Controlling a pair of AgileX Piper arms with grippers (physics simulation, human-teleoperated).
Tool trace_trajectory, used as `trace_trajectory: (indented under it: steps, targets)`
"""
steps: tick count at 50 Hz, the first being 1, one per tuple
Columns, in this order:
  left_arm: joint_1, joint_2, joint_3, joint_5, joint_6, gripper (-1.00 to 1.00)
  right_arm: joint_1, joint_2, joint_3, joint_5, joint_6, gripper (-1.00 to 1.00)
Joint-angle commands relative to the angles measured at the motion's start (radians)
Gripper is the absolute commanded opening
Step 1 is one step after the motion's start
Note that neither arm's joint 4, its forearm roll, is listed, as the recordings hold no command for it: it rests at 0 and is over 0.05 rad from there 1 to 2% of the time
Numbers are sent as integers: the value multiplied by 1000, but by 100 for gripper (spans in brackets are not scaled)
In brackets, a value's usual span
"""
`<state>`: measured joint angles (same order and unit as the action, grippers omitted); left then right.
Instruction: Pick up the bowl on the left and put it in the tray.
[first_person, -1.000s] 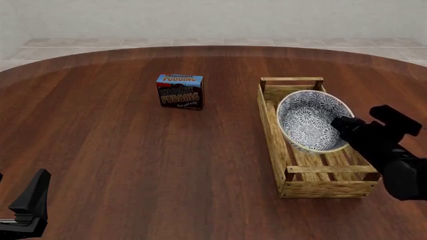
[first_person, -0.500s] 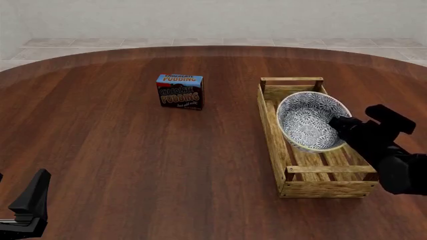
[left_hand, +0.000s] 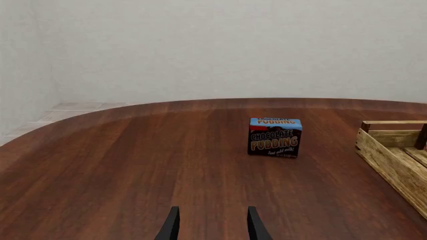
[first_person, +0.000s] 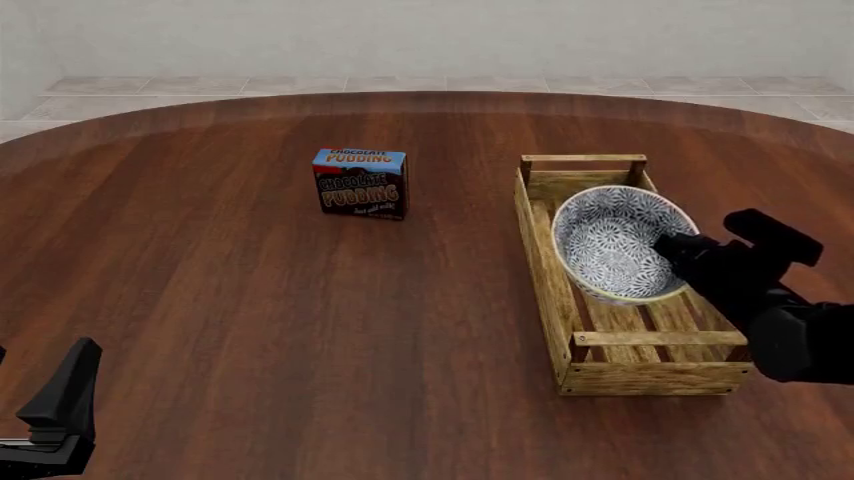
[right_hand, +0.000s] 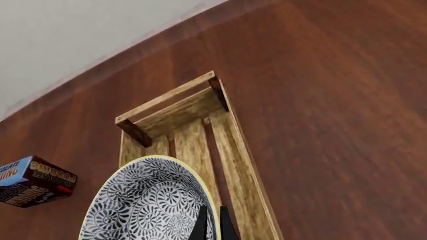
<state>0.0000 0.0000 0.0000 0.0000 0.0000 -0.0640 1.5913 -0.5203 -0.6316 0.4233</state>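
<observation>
bowl: white ground, dense blue floral pattern inside and outside; pale yellowish rim, clearest in right wrist view.
tray: light wood slats with visible grain; corner posts darker brown.
pudding box: blue band on top, dark brown front with a little red at one side, orange-and-white lettering "CHOCOLATE PUDDING".
table: reddish-brown wood, lengthwise plank grain, darker streaks.
right gripper: matt black, no markings.
left gripper: black fingers, plain.
wall: off-white, plain.
floor: pale beige tiles, faint grey joints.
</observation>
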Motion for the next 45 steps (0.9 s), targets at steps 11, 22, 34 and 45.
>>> trace_trajectory:
  steps: [11, 22, 34, 45]
  targets:
    - [0, 0, 0, 0, 0, 100, -5, 33, -23, -12, -6, -100]
    - [0, 0, 0, 0, 0, 100, -1, 45, -28, -15, -16, -100]
    - [0, 0, 0, 0, 0, 100, -4, 64, -44, -13, -23, -100]
    - [0, 0, 0, 0, 0, 100, -5, 71, -51, -13, -24, -100]
